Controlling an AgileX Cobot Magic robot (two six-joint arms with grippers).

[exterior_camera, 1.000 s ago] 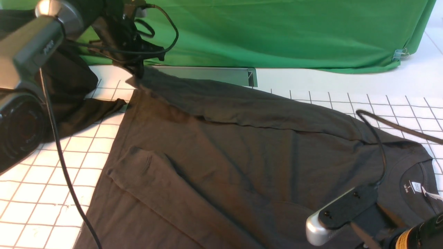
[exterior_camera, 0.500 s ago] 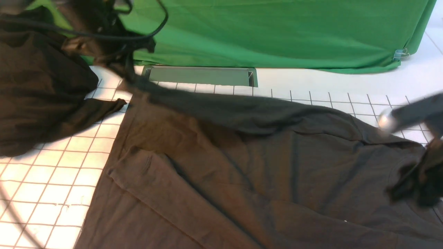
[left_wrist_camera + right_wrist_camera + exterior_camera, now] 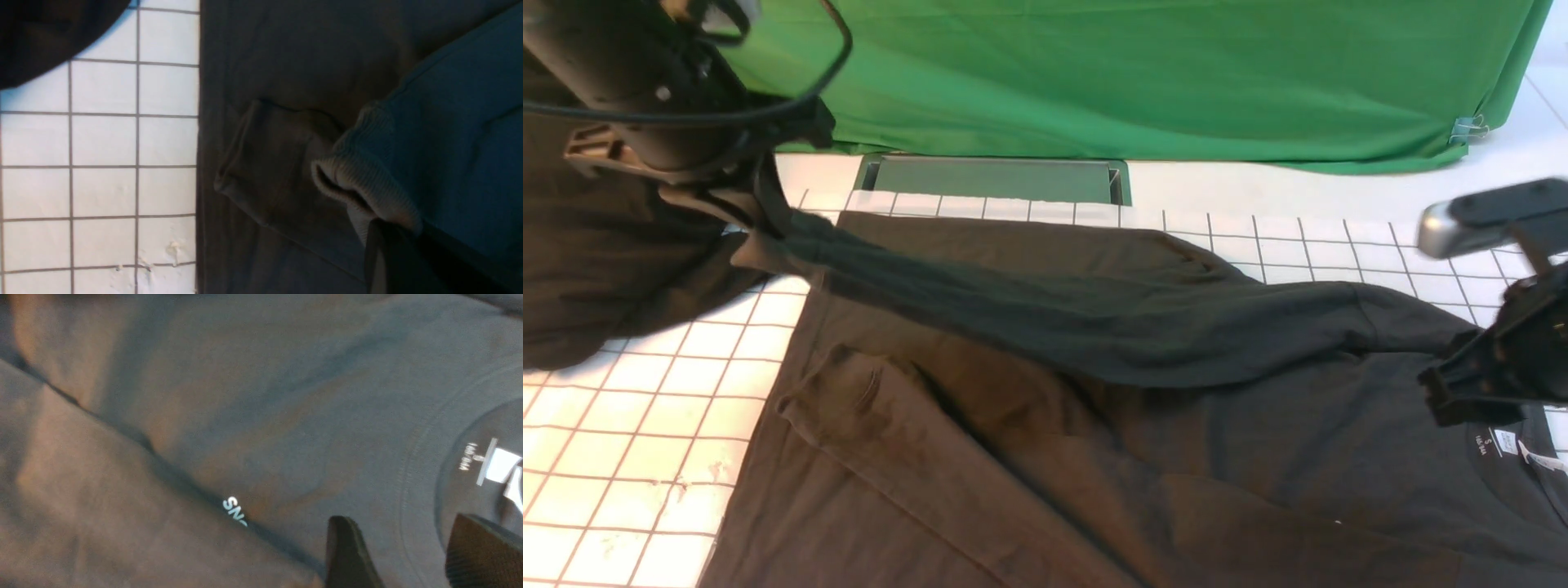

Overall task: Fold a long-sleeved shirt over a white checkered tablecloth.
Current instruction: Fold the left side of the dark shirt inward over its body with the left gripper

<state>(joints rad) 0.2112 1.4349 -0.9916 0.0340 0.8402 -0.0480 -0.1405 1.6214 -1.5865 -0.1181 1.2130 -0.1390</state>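
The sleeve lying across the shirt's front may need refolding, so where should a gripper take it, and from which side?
Probably its cuff: it puckers up slightly off the long-sleeved shirt, open end facing the tablecloth on the robot's left. Come low from that side, pinching the raised edge.

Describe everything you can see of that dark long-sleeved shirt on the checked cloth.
The long-sleeved shirt is dark brownish-black jersey, lying mostly flat on the white checked tablecloth, collar toward the robot's right. A small white neck label shows inside it, and white letters "SN" peek from a fold. One sleeve is folded across the body; the other is lifted and stretched, its ribbed cuff pinched by the left gripper. The right gripper hovers open near the collar.
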